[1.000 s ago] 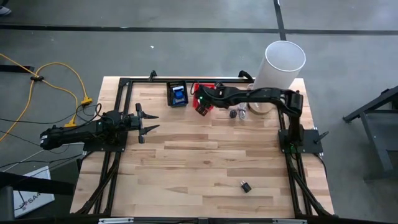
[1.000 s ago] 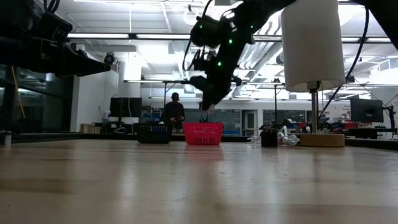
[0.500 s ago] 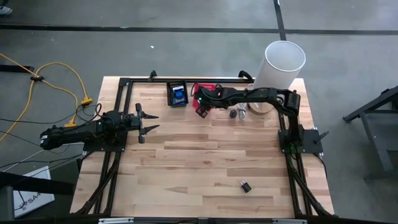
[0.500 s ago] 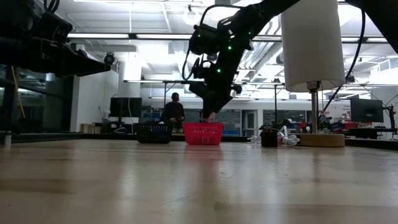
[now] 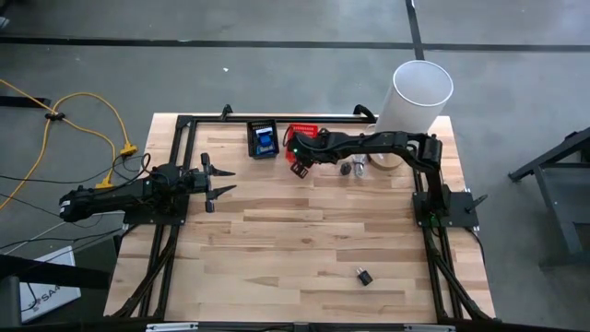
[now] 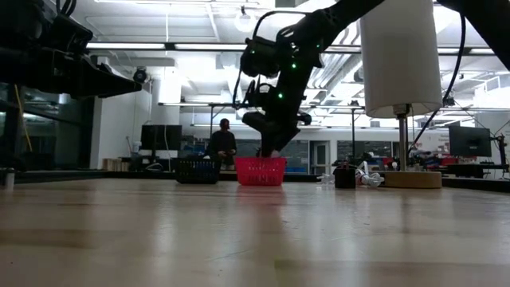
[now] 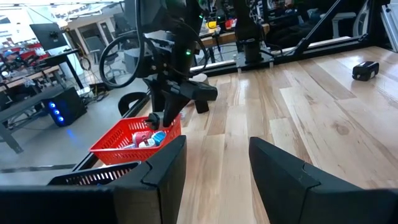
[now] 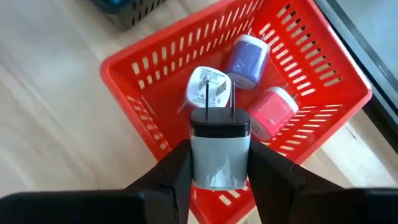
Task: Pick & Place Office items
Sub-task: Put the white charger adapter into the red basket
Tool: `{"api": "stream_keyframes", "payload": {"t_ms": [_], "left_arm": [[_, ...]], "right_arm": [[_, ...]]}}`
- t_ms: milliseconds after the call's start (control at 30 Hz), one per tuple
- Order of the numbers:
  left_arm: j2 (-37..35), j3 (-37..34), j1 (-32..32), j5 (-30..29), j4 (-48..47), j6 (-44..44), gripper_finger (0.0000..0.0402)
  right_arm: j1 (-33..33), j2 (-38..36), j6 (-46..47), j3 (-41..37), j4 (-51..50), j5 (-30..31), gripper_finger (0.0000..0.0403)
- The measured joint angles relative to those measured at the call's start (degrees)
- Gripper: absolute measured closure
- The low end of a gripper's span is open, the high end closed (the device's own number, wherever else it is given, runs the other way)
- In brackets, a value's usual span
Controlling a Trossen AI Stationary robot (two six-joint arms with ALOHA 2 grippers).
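Observation:
My right gripper [image 8: 219, 155] hangs over the red mesh basket [image 8: 311, 68] at the table's far middle and is shut on a grey charger plug with a black end and two metal prongs [image 8: 219, 134]. It also shows in the high view [image 5: 298, 163] and the low view [image 6: 267, 147]. In the basket lie a white plug [image 8: 208, 84], a purple-blue piece [image 8: 247, 62] and a pink piece [image 8: 270, 112]. My left gripper [image 5: 218, 182] waits open at the table's left side, its fingers apart in its wrist view [image 7: 214, 165]. My right gripper pinches the grey plug's two side faces [image 8: 219, 162] between its two fingers. The fingers come from above, slanting down toward the basket. The plug is lifted clear above the basket's inside, its black end and prongs [image 8: 217, 99] pointing away from the gripper.
A black basket [image 5: 263, 139] with a blue piece stands left of the red one. A tall white cylinder [image 5: 417, 92] stands at the far right, with small items [image 5: 352, 168] beside its base. A small black piece [image 5: 364, 276] lies near the table's near right.
My right gripper, still shut on the grey plug, has gone down toward the red basket.

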Motion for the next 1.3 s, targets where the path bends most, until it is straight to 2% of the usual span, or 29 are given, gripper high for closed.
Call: {"api": "stream_keyframes", "payload": {"t_ms": [1133,1300], "left_arm": [[0.0,0.0,0.0,0.0,0.0,0.0,0.0235],[0.0,0.0,0.0,0.0,0.0,0.0,0.0235]], "right_arm": [[0.1,0.0,1.4,0.0,-0.9,-0.2,0.0273],[0.1,0.0,1.3,0.0,-0.9,-0.2,0.0254]]}}
